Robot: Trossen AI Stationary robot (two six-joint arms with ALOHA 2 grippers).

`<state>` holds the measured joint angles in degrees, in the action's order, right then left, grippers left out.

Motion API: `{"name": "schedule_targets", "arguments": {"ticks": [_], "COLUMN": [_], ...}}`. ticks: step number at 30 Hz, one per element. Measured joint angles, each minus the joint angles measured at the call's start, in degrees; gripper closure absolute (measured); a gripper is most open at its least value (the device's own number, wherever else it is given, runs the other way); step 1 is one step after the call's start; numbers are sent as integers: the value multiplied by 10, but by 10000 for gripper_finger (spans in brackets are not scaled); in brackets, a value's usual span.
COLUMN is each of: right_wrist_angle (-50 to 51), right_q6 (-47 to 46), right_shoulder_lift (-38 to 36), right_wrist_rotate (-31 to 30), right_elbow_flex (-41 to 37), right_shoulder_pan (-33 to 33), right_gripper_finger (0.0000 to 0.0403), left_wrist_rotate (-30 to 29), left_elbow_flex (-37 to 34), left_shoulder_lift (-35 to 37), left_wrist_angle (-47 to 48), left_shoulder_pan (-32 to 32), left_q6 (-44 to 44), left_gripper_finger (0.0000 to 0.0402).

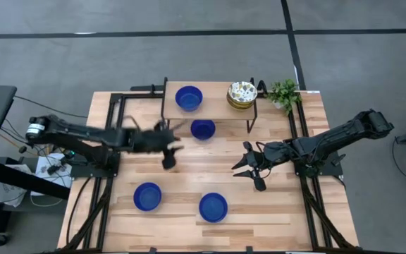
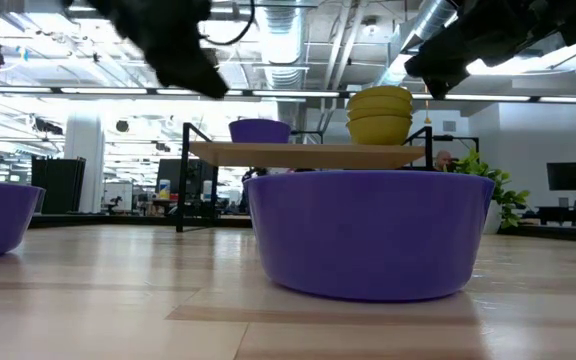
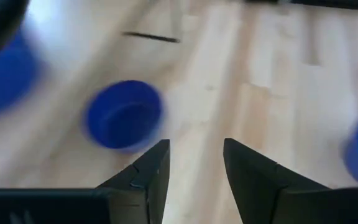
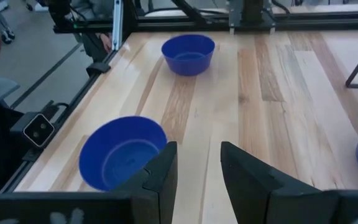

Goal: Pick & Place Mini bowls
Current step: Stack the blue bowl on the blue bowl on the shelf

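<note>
So my left gripper (image 1: 168, 149) is partly open w/ nothing in it, hanging mid-table just beside the blue bowl (image 1: 202, 129) under the shelf (image 1: 210, 106). Right gripper (image 1: 254, 167) waits open, empty too. Looks like I'm between picks: two bowls (image 1: 147, 196) sit near the front edge. Next: line up over one rim, drop, close.

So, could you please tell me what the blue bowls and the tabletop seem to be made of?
Blue bowls: smooth, glossy solid blue, with soft highlights on the rim; glazed ceramic or plastic, hard to say which. Tabletop: pale wood planks with visible grain and seams, with a light sheen.
</note>
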<state>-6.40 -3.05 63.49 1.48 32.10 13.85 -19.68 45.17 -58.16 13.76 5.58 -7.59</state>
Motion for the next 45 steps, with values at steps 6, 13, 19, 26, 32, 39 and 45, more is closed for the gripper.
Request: {"name": "schedule_targets", "arguments": {"ticks": [6,13,19,26,32,39,45], "right_wrist_angle": [-7,-93,-100,-100,-102,-95,-111], "right_q6": [-29,-71,-29,70,95,88,91], "right_shoulder_lift": [40,134,205,283,322,321,332], "right_wrist_rotate": [0,0,2,-40,-106,-80,-188], "right_elbow_flex": [0,3,45,83,113,118,118], "right_shoulder_pan": [4,1,-2,-2,-6,-3,-15], "right_gripper_finger": [290,290,290,290,290,290,290], "left_wrist_rotate": [0,0,39,77,77,78,78], "left_elbow_flex": [-168,-208,-209,-209,-210,-209,-209], "left_shoulder_lift": [-19,-23,-27,-49,-70,-78,-84], "left_wrist_angle": [-262,-326,-336,-346,-349,-360,-372], "left_shoulder_pan": [70,90,100,109,108,108,108], "left_q6": [47,71,58,57,60,61,61], "left_gripper_finger": [253,253,253,253,253,253,253]}}
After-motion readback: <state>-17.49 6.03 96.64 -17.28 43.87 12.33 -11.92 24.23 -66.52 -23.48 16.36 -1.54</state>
